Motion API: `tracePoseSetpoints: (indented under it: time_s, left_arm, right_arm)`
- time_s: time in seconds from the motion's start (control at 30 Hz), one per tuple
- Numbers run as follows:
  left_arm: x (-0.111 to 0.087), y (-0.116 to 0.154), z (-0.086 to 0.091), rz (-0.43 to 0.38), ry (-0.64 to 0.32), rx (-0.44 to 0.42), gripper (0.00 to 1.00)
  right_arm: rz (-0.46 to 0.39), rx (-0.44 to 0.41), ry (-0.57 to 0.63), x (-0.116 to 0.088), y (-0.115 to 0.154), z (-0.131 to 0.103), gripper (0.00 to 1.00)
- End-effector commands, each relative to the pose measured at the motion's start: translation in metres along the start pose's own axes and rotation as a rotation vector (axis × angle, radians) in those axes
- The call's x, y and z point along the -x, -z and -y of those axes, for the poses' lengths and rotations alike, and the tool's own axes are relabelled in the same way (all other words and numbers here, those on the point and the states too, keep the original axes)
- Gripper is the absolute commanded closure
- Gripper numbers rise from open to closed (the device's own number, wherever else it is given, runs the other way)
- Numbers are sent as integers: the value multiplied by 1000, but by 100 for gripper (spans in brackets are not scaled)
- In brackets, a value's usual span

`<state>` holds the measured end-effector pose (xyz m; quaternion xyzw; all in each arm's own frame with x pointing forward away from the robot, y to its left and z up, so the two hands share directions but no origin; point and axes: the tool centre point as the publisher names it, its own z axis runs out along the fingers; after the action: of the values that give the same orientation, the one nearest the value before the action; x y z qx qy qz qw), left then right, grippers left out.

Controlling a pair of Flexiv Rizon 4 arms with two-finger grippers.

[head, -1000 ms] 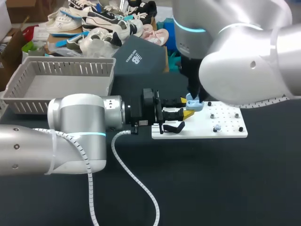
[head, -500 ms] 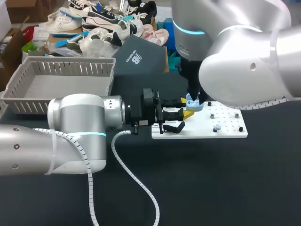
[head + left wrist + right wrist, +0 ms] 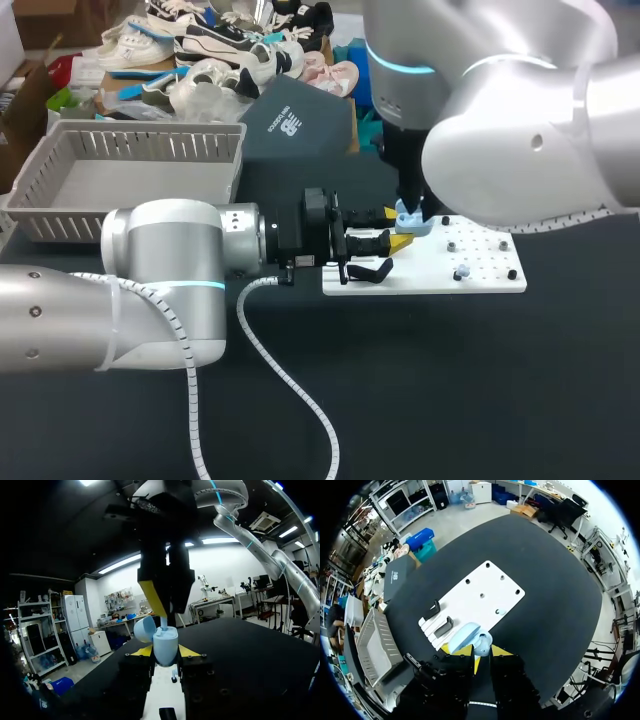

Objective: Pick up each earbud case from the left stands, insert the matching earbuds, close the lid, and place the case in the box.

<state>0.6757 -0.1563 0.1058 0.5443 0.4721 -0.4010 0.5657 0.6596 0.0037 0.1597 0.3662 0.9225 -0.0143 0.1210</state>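
Holding position: nothing has shifted over the last second, so the insertion stands mid-step. The left gripper [image 3: 165, 654] lies level above the white board [image 3: 440, 278], clamped on the open pale-blue earbud case [image 3: 165, 645]. The right gripper [image 3: 166, 597] hangs vertically over it, pinching an earbud [image 3: 164, 622] at the case mouth.

Head view: bright, even overhead light, soft highlights on the right arm [image 3: 520, 130] at upper right. The white board [image 3: 480, 265] at centre right isn't blown out, and the matte black table [image 3: 480, 400] shows almost no shadow. Left wrist view: dim, backlit. Ceiling strips [image 3: 122, 562] glare behind the right gripper [image 3: 166, 614], which is near-silhouette; only the earbud case [image 3: 165, 647] catches light. Right wrist view: evenly lit, straight edges bow outward.
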Motion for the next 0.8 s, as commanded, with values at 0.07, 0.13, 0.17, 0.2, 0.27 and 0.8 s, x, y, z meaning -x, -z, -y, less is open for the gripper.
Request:
tracePoseSetpoints:
  time_s: [0.07,0.13,0.17,0.2,0.27,0.8]
  left_arm:
    - [-1,0,0,3,-2,3,100]
    - [-1,0,0,3,-2,3,100]
    - [-1,0,0,3,-2,3,100]
    - [-1,0,0,3,-2,3,100]
    - [-1,0,0,3,-2,3,100]
    - [-1,0,0,3,-2,3,100]
  right_arm:
    - [0,0,-4,-1,-2,0,100]
    - [-1,0,-5,-1,-2,1,100]
    - [-1,1,-6,-1,-2,1,100]
    - [0,2,-6,-1,-2,1,100]
    - [1,3,-7,-1,-2,2,100]
    - [-4,3,-9,0,-4,4,100]
